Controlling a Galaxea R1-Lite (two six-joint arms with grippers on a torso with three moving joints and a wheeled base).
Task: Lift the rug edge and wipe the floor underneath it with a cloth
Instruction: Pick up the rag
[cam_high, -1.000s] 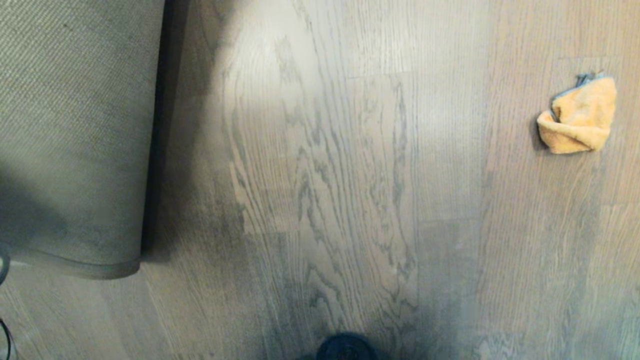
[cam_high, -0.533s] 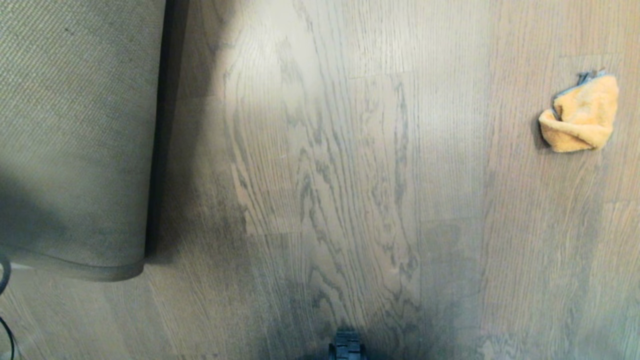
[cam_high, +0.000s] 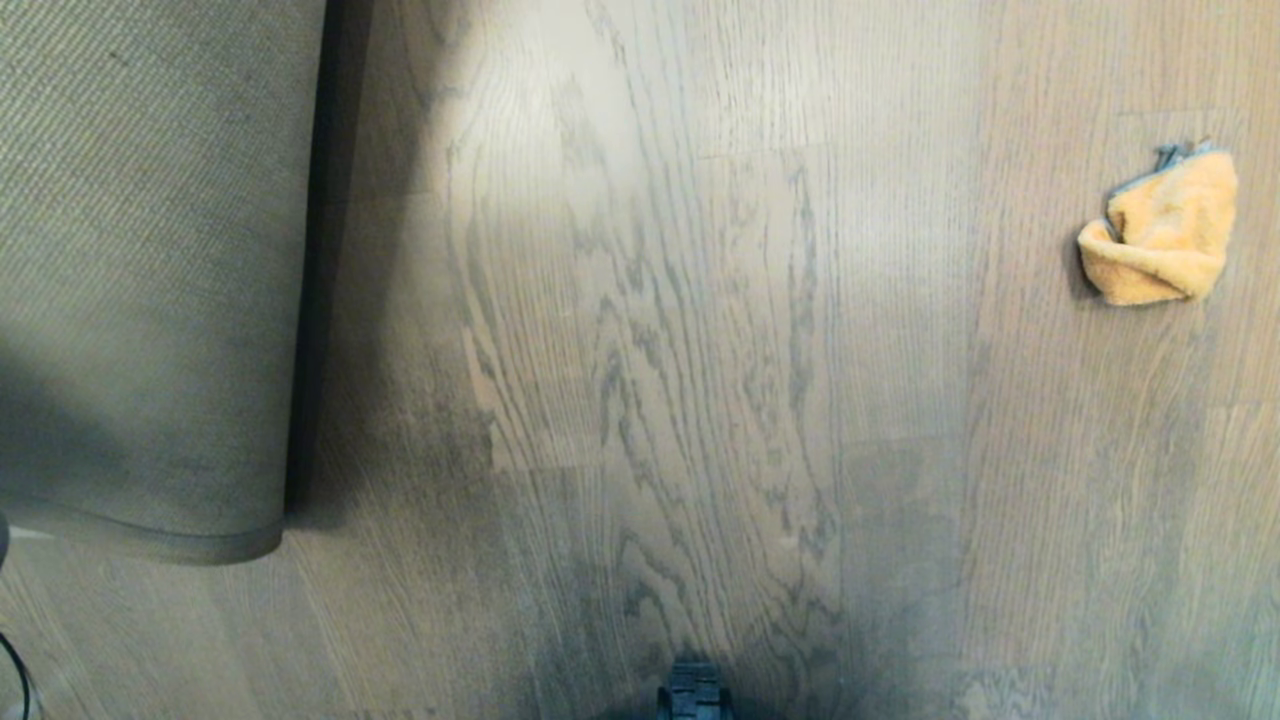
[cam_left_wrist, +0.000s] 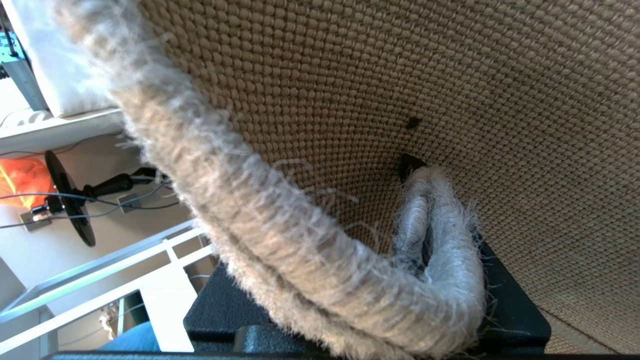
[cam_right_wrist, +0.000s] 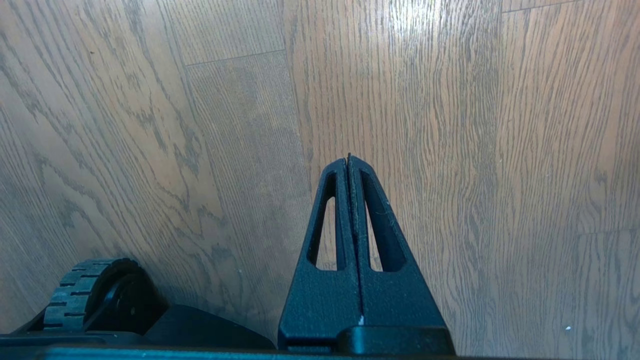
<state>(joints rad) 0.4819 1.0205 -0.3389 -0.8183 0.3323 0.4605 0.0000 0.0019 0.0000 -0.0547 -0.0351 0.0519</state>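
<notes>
**A:** Where was the rug edge?

**B:** Pinched in the left gripper. Left wrist view showed the fuzzy grey border folded between the black fingers, tan woven backing facing the camera. Fingers were partly closed, clamped on the border.

**A:** Head view?

**B:** Rug flap was raised on the robot's left, backing side showing, dark shadow along its rim on the floor. Left gripper itself wasn't in that view.

**A:** Cloth?

**B:** The cloth lay crumpled on the floor far to the right, well apart from the rug. Nothing was touching it.

**A:** Right arm?

**B:** Parked. Right gripper pointed at bare planks, fingers pressed fully together, holding nothing. A base wheel sat beside it.
</notes>
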